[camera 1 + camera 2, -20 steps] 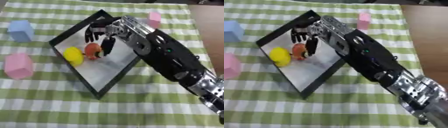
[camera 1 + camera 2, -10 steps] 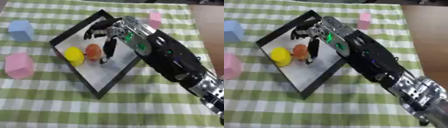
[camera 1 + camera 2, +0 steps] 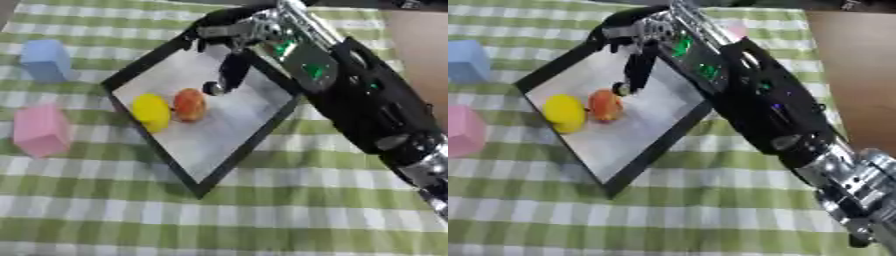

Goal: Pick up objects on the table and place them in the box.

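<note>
The right hand [image 3: 229, 47] hung over the upper part of the black-rimmed box [image 3: 248, 148], fingers relaxed and pointing down, holding nothing. Inside the box, near its left rim, an orange object [image 3: 189, 104] lay touching a yellow object [image 3: 151, 112]. On the green-checked desk [image 3: 262, 210] at the frame's left, a blue block [image 3: 46, 60] stood above a pink block [image 3: 39, 131], both outside the box.

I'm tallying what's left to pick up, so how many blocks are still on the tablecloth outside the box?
2 in clear view: a blue block at far left and a pink block nearer. A pink patch shows behind the right arm, possibly a third.
</note>
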You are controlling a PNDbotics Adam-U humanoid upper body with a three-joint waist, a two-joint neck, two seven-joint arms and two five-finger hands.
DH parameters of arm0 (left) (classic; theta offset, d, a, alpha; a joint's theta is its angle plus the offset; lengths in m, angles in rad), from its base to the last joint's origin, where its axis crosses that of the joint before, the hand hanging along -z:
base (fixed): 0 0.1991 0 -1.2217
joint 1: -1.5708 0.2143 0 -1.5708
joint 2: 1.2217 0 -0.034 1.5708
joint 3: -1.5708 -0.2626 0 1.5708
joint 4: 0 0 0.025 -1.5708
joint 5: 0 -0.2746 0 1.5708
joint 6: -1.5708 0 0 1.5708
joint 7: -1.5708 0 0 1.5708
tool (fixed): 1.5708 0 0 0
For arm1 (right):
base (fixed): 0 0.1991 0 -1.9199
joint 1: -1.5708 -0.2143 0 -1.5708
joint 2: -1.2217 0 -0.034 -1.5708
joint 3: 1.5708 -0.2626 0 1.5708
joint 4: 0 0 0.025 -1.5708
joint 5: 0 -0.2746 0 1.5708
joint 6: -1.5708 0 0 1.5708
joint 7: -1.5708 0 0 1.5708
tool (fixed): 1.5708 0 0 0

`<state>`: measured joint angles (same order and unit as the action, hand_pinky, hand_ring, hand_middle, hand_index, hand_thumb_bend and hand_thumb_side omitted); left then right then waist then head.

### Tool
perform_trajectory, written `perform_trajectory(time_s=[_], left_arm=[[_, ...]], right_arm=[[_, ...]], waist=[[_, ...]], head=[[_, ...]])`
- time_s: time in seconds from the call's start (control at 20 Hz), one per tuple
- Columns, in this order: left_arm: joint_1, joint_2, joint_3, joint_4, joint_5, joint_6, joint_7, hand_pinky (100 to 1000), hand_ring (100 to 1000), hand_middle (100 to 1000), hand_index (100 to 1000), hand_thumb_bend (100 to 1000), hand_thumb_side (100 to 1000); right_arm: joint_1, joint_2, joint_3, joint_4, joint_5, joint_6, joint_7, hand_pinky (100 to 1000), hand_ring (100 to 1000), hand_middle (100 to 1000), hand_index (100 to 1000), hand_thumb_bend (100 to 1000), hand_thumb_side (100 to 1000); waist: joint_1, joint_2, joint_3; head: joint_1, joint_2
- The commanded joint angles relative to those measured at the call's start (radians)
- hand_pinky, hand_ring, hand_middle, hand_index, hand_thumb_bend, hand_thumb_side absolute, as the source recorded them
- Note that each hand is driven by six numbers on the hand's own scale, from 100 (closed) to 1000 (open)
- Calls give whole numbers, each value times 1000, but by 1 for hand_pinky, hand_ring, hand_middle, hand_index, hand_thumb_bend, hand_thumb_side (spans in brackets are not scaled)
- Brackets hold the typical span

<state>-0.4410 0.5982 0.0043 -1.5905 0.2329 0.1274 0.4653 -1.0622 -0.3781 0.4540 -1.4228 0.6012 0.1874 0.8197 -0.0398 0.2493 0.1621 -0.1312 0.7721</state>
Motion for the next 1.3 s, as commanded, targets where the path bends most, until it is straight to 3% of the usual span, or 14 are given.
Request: perform_trajectory(time_s=[0.05,0.35,0.75,0.95,1.3], left_arm=[[-6,29,16,-15,1,-1,5,796,735,688,778,1000,551],[-2,36,20,-15,1,-2,9,796,735,687,777,1000,551],[-1,42,21,-17,1,-1,9,796,735,687,777,1000,549],[-5,42,19,-19,1,0,8,796,735,687,777,1000,548],[-15,41,17,-23,1,2,4,795,734,686,776,1000,544]], right_arm=[[-27,-60,-46,-56,-41,31,-18,872,844,855,928,390,100],[-20,-197,-87,-28,-25,63,-30,877,854,849,924,451,100],[22,-318,-127,101,30,17,-27,885,870,858,931,471,100],[28,-335,-147,163,63,5,-41,883,870,858,932,471,100],[5,-306,-170,285,113,-17,-66,884,877,867,936,481,100]], waist=[[-8,-39,-1],[-12,-39,-8],[-9,-28,-12],[-8,-20,-11],[-8,1,8]], head=[[1,-2],[3,-2],[-7,-2],[-13,-2],[-41,-2]])
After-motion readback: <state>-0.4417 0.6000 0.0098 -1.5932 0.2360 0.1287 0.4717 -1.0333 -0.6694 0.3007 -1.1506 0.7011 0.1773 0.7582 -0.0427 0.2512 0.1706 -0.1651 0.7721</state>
